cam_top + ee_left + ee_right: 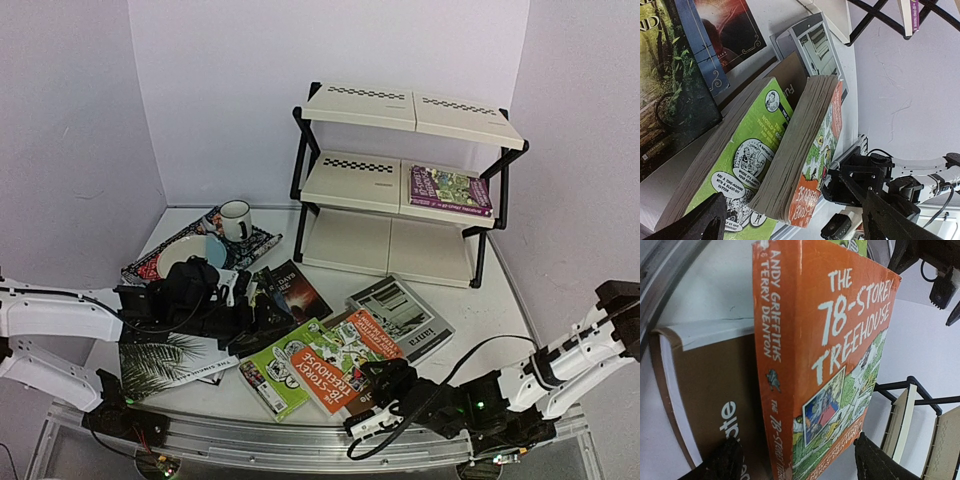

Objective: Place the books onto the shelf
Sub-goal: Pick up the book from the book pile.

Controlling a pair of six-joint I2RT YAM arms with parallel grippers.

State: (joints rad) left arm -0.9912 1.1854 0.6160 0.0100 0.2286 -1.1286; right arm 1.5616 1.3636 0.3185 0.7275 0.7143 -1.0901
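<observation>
1. One purple book [450,188] lay on the right half of the shelf's [355,182] middle tier. The other books in view were spread over the counter [480,300] in front of it.
2. Nearest the right arm, the orange book [350,365] rested partly on a green book [280,372] and over a brown book [705,385]. From the left wrist it looked tilted up on the pile rather than flat.
3. The right hand [801,461] straddled the orange book near a corner, its fingers wide apart, one on the spine side and one on the cover side. I could not tell whether either pad touched the book.
4. The left hand [795,225] was spread wide and held nothing. It sat beside the dark book [292,290] and the palm-leaf book [165,365], facing the pile.
5. The step in hand, as I judged it, was gripping the orange book. The fingers should reach further in from the corner before closing, or the thick paperback would likely pivot out. They should pinch that book alone, not the brown cover beneath.
6. The lift should go straight up first, since dragging would probably shift the green book.
7. The shelf stood well apart at the far side. The panel beside the purple book looked a fair target, approached from the front to miss the black frame.
</observation>
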